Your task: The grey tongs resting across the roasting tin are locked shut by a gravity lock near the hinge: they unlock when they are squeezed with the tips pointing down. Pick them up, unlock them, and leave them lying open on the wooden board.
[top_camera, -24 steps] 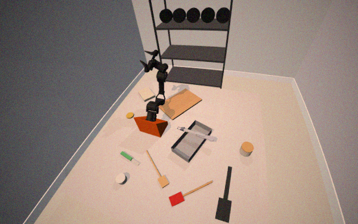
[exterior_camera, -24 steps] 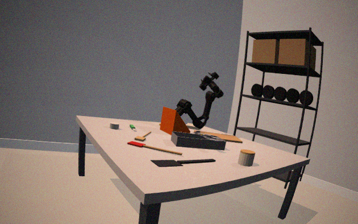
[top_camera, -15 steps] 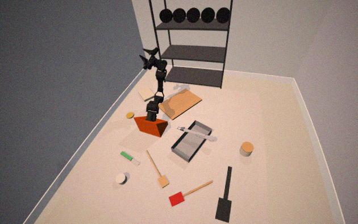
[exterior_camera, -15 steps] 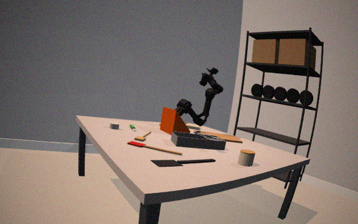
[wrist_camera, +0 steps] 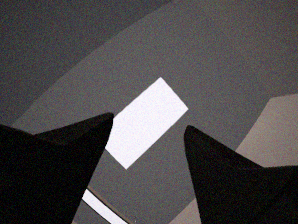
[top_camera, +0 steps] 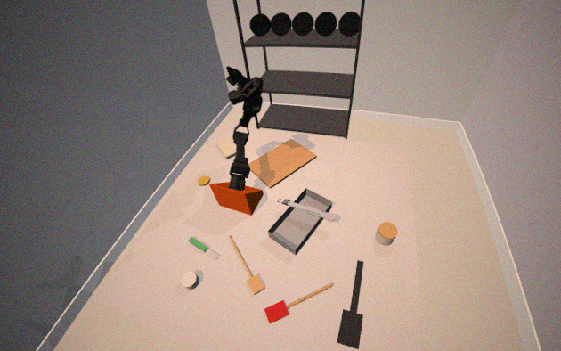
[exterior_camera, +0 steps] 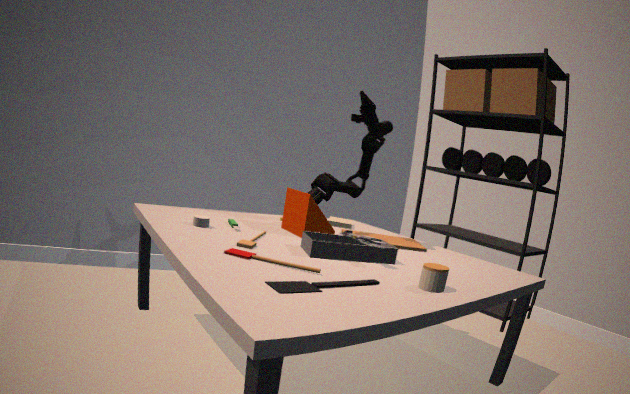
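Observation:
The grey tongs (top_camera: 312, 209) (exterior_camera: 369, 241) lie shut across the roasting tin (top_camera: 282, 243) (exterior_camera: 350, 252), with both ends reaching past its long walls in the top view. The wooden board (top_camera: 295, 156) (exterior_camera: 409, 243) lies flat behind the tin. My gripper (top_camera: 228, 83) (exterior_camera: 356, 105) (wrist_camera: 150, 125) is open and empty, raised high above the table behind the orange block and well away from the tongs. The wrist view shows neither tongs, tin nor board.
An orange wedge-shaped block (top_camera: 233, 199) (exterior_camera: 295, 212) stands at the arm's base. A lidded jar (top_camera: 386, 233) (exterior_camera: 433, 278) stands to the right of the tin. A black spatula (top_camera: 350, 329), a red spatula (top_camera: 277, 311), a wooden spatula (top_camera: 256, 284) and a green-handled tool (top_camera: 198, 244) lie in front.

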You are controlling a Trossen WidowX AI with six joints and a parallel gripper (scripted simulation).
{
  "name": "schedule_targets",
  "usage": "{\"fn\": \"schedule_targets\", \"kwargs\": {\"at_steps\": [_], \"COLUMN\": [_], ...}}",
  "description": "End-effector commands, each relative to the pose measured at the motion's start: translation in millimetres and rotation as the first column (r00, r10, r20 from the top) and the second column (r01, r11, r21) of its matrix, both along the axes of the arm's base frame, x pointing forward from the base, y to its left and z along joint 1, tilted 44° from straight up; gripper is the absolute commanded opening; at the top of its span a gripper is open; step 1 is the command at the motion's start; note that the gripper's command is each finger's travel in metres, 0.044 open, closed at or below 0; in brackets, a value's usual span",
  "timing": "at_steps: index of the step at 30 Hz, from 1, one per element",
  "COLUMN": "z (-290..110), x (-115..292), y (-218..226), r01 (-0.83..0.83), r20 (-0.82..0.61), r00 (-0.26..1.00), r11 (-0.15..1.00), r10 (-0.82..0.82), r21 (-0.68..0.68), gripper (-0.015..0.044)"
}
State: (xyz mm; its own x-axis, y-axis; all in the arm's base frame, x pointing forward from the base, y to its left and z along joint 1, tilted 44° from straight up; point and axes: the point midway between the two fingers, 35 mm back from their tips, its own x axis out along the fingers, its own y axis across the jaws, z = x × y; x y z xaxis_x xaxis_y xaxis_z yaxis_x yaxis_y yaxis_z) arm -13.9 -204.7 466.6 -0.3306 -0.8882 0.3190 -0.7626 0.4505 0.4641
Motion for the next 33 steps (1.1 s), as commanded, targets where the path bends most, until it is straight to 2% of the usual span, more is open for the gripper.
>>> {"fn": "schedule_targets", "kwargs": {"at_steps": [1, 5, 10, 14, 18, 22, 26, 30, 33], "z": [-21.2, -50.4, -97.4, -138.1, -185.1, -232.2, -280.3, -325.9, -356.9], "x": [52.1, 106.9, 178.4, 229.8, 274.2, 313.7, 342.3, 357.7, 361.0], "y": [-35.3, -58.6, -70.1, -63.2, -44.3, -14.2, 25.6, 71.5, 108.4], "r01": [-0.092, -0.144, -0.166, -0.157, -0.119, -0.112, -0.094, -0.077, -0.061], "r20": [-0.281, -0.512, -0.696, -0.739, -0.693, -0.563, -0.370, -0.157, -0.016], "r00": [0.949, 0.794, 0.456, 0.119, -0.239, -0.562, -0.832, -0.979, -0.994], "r11": [0.977, 0.920, 0.822, 0.747, 0.687, 0.618, 0.553, 0.482, 0.420], "r10": [0.145, 0.327, 0.554, 0.663, 0.681, 0.607, 0.413, 0.130, -0.111], "r21": [0.194, 0.365, 0.546, 0.646, 0.717, 0.778, 0.828, 0.873, 0.905], "gripper": [0.0260, 0.0260, 0.0260, 0.0260, 0.0260, 0.0260, 0.0260, 0.0260, 0.0260]}}
